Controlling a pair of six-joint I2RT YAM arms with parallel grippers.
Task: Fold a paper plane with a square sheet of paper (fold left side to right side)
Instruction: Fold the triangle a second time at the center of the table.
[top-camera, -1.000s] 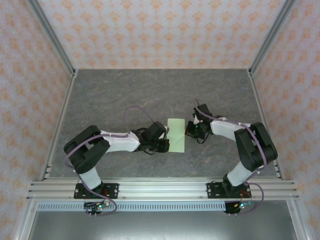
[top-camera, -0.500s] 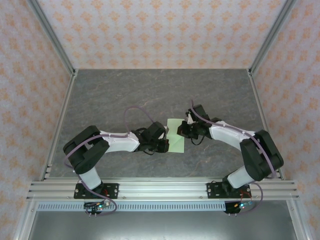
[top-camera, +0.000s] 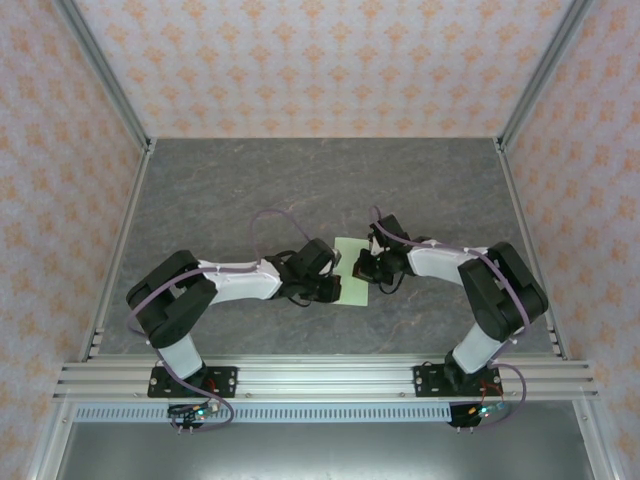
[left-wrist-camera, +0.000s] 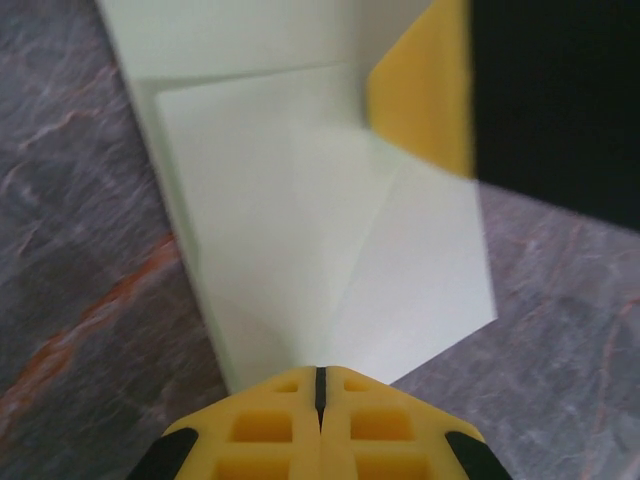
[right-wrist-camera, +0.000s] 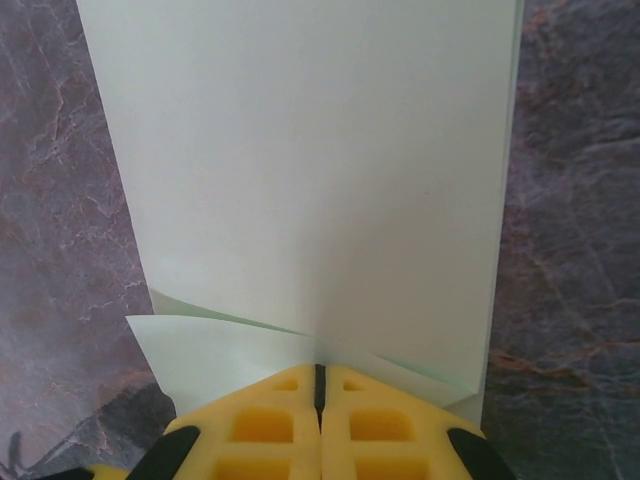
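Two hands clenched shut, left hand (left-wrist-camera: 320, 392) and right hand (right-wrist-camera: 320, 388), press the partly folded square sheet of paper (right-wrist-camera: 300, 170) lying mid bench (top-camera: 220, 190); drag either sideways and you skew the crease.

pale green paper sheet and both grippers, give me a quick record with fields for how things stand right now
paper: thin pale green paper sheet, folded to a narrow rectangle, flat on the table
creases: diagonal fold lines visible in the left wrist view
surface: grey marbled tabletop
left arm: yellow-fingered left gripper, shut, tips at the paper's left edge
right arm: yellow-fingered right gripper, shut, tips at a folded flap on the paper's right side
grip: cannot tell whether either pinches or only presses
plane: not yet formed
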